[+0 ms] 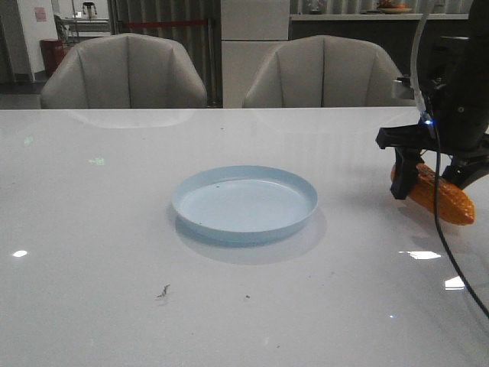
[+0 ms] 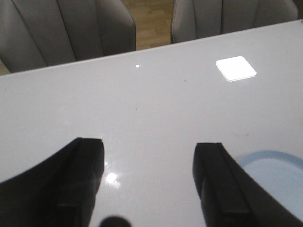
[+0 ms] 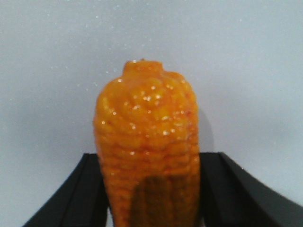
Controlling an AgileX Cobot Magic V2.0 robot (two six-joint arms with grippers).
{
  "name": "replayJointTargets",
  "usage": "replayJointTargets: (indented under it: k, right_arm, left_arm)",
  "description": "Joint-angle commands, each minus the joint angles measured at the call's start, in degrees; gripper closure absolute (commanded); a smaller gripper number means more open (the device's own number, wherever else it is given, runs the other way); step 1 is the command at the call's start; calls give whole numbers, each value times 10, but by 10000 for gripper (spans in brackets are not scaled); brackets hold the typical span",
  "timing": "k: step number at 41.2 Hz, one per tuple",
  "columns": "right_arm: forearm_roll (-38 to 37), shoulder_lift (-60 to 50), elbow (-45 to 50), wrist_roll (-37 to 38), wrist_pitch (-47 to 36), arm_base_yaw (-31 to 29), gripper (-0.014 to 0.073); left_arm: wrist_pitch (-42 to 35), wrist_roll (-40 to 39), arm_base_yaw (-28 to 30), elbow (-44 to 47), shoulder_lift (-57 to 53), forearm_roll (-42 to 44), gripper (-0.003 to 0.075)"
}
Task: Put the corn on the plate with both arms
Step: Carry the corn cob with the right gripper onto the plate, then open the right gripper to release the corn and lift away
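The orange, tapered corn cob with bumpy kernel rows [image 1: 437,195] is at the right side of the glossy white table [image 1: 92,252], well apart from the round, shallow, pale blue plate with a raised rim [image 1: 244,203], which sits near the table's middle. The black right gripper [image 1: 432,177] is down over the cob, one angular finger on each side of it. In the right wrist view the corn [image 3: 147,156] fills the gap between the two black fingers [image 3: 83,194], which sit just beside its flanks; whether they actually press on it cannot be told, nor whether the cob is raised off the surface. The left gripper [image 2: 149,184] shows only in its own wrist view, its jaws spread wide apart with bare table between them, and an edge of the blue plate [image 2: 279,177] just beside one finger. Two grey upholstered chairs [image 1: 126,73] stand behind the table.
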Motion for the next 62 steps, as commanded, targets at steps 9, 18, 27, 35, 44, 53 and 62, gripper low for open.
replayJointTargets:
  k: [9, 18, 27, 35, 44, 53, 62]
  right_arm:
    - [0, -33, -151, -55, 62, 52, 286]
    - [8, -33, -198, -55, 59, 130, 286]
    - [8, -6, -198, -55, 49, 212, 276]
    - [8, 26, -198, -55, 24, 252, 99]
    - [10, 53, -198, -54, -7, 264, 30]
    - [0, 42, -233, -54, 50, 263, 34]
    - [-31, -19, -336, -47, 142, 243, 34]
  left_arm:
    - [-121, 0, 1, 199, -169, -4, 262]
    - [-166, 0, 1, 304, -254, -4, 262]
    - [-163, 0, 1, 330, -273, -4, 262]
    - [-163, 0, 1, 330, -273, -4, 262]
    - [-163, 0, 1, 330, -273, -4, 262]
    - [-163, 0, 1, 330, -273, -4, 262]
    - [-184, 0, 7, 330, -273, -3, 262]
